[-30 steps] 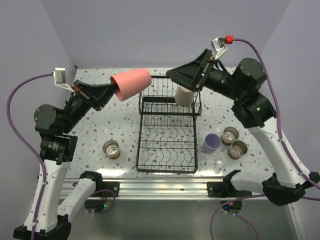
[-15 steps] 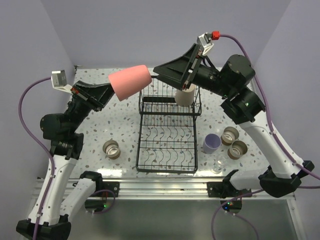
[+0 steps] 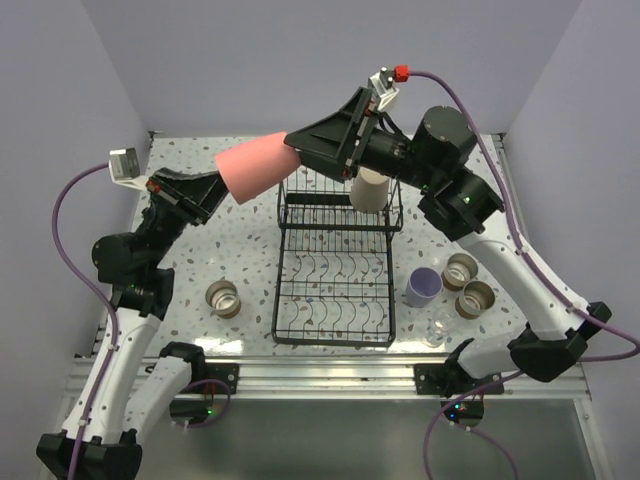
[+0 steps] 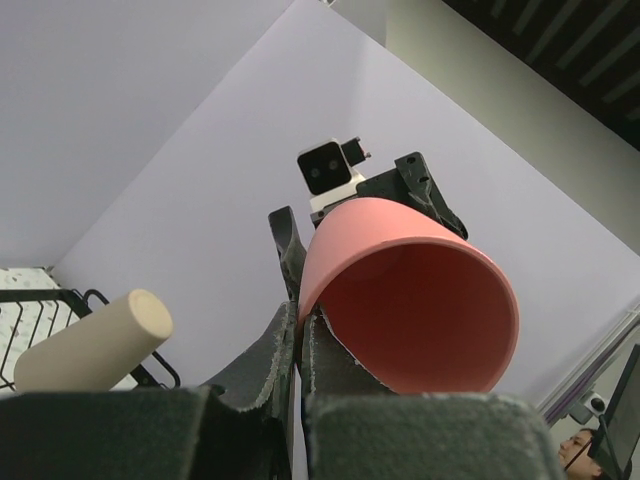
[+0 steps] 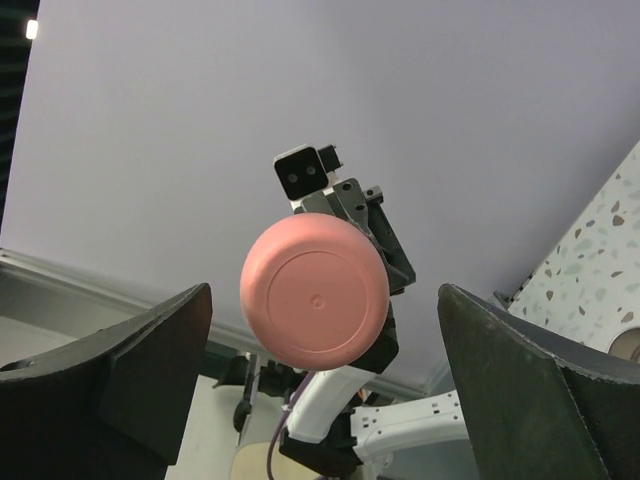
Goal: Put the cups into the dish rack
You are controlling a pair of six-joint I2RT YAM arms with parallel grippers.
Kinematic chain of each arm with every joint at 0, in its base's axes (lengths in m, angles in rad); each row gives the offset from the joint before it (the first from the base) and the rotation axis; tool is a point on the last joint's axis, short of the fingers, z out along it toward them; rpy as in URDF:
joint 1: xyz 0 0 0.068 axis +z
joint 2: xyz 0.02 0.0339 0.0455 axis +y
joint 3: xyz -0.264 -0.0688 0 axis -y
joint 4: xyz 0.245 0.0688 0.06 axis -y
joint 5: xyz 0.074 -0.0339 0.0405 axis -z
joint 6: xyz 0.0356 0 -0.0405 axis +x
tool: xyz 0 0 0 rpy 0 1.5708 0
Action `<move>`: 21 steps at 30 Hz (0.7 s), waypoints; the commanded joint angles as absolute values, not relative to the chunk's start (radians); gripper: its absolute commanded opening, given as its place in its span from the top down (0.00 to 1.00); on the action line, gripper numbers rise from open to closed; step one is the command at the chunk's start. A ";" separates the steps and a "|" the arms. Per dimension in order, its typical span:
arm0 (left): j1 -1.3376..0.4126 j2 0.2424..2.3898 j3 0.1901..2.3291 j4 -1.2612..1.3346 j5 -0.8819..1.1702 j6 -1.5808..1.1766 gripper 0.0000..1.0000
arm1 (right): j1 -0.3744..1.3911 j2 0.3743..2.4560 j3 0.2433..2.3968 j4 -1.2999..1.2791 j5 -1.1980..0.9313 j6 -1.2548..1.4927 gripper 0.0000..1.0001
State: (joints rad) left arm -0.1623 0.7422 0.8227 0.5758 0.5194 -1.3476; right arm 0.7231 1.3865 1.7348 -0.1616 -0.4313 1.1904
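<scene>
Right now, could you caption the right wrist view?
Open right gripper faces the base of the pink cup the left gripper holds.

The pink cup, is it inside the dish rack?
No, the left claw holds the pink cup in the air beside the dish rack.

- dish rack [image 3: 333, 342]: big black wire one sitting mid-bench, with the raised basket at the far end and the lower bit with curved tines nearer the front.
- beige cup [image 3: 370, 190]: tall, standing in the raised basket on the right side. Its top end looks closed, so mouth-down I think.
- pink cup [image 3: 258, 167]: up in the air just left of the basket, tipped sideways with its flat base pointing right. The left pincer [image 4: 300, 330] pinches its rim.
- lavender cup [image 3: 423, 287]: mouth up on the bench, just beside the rack's right edge.
- tan-brown cup [image 3: 461, 270] and second tan-brown cup [image 3: 475, 299]: short, mouth up, side by side right of the lavender one.
- third tan-brown cup [image 3: 224, 297]: alone on the bench, left of the rack.
- clear glass [image 3: 434, 333]: tiny, near the rack's front right corner.
</scene>
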 commanded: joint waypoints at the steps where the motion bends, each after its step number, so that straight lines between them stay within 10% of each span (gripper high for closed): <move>1: -0.161 0.742 0.822 0.679 0.491 -1.371 1.00 | 0.750 1.396 1.776 -0.098 -0.416 1.210 0.03; 21: -0.163 0.729 0.719 0.730 0.436 -1.373 1.00 | 0.859 1.480 1.830 -0.064 -0.402 1.220 0.27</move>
State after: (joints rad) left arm -0.1619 0.7250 0.7238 0.6846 0.4519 -1.3769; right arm 0.8291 1.4822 1.7859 -0.1249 -0.3992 1.2160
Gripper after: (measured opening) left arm 0.023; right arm 0.731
